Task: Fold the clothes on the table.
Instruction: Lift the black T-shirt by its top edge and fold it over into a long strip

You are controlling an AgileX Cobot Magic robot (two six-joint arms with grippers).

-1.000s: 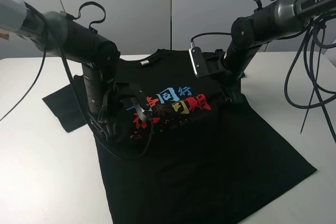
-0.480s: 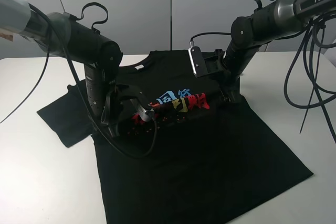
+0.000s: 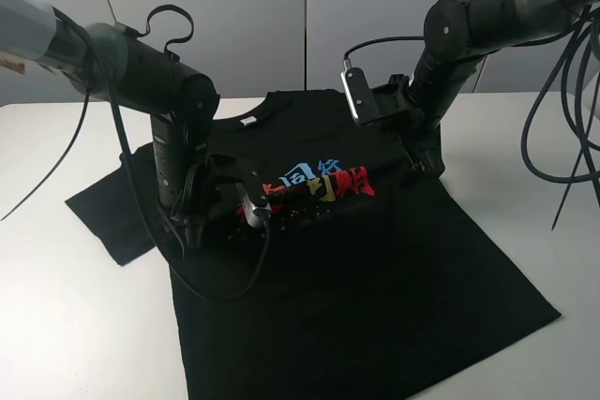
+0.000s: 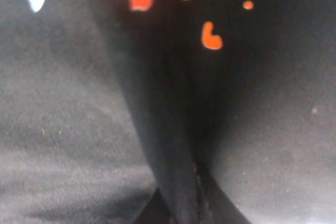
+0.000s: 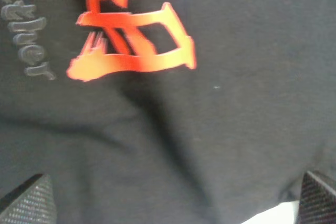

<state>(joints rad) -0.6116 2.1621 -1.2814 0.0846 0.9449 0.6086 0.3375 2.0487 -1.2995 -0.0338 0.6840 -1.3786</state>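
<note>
Your left fingers [image 3: 253, 214] pinch the black shirt [image 3: 375, 288] at its left edge; your right fingers [image 5: 26, 203] stand wide apart.
The shirt lies front-up across the middle of the white table [image 3: 75, 325], with its collar toward the far wall, its hem at the near edge and one sleeve spread out on your left. In the left wrist view a raised ridge of cloth with red marks leads into the fingers, which are clamped on it. Your right fingers are at the shirt's right edge near the red and yellow print. Both tips show, with flat cloth and a sliver of table between them.
</note>
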